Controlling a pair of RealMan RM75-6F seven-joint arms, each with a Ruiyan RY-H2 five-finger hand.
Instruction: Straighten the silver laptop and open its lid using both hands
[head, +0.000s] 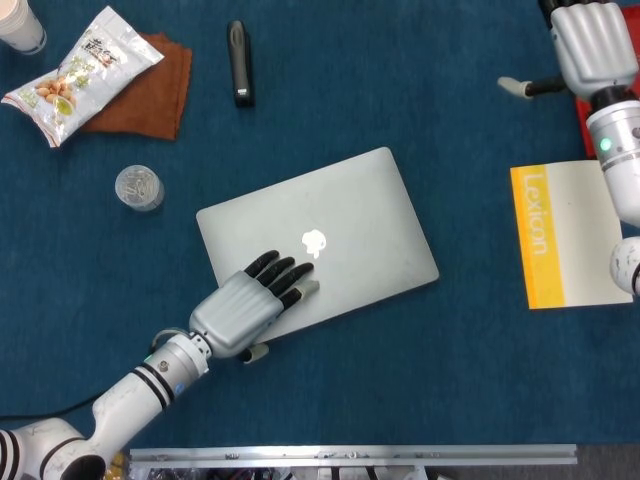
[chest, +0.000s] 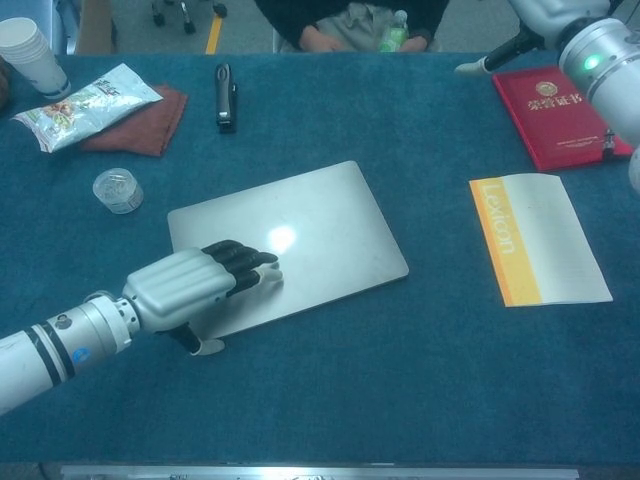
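Note:
The silver laptop (head: 330, 235) (chest: 310, 235) lies closed and skewed on the blue table, its right side turned toward the far edge. My left hand (head: 245, 310) (chest: 190, 285) rests flat on the lid's near left corner, fingers spread toward the logo, thumb off the lid's near edge. My right hand (head: 590, 45) (chest: 550, 15) hovers high at the far right, well away from the laptop, thumb sticking out to the left and nothing seen in it.
A yellow and white Lexicon booklet (head: 565, 235) and a red book (chest: 560, 115) lie right of the laptop. At far left sit a snack bag (head: 80, 70) on a brown cloth (head: 145, 90), a small round tin (head: 138, 187), a black device (head: 238, 62) and a paper cup (chest: 30, 55).

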